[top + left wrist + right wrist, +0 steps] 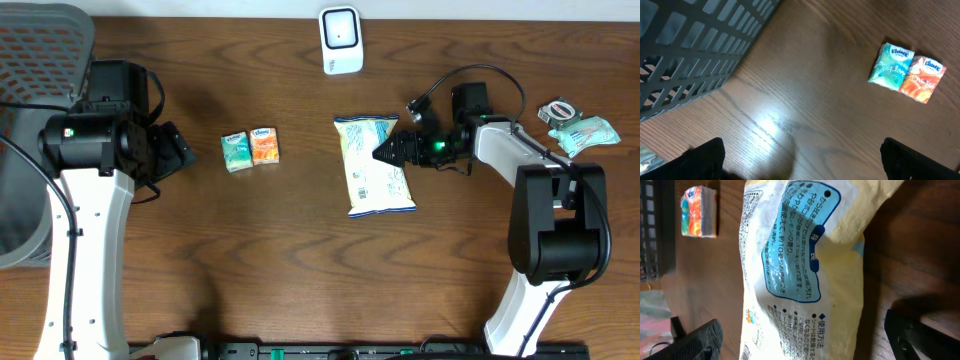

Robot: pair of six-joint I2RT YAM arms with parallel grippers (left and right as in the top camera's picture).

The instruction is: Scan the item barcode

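Two spread wide: L gripper [810,162], R gripper [807,339] | dark wood-grain table [300,250] | grey mesh basket [35,50] far L

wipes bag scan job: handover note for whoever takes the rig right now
Left gripper open, empty, over bare table beside the tissue packs.
Right gripper open, jaws either side of the wipes bag at its right edge, not closed on it.
Bag lies flat mid-table; white scanner stands at the far edge.
Done: approach only. Left: grip bag, show its barcode to the scanner.
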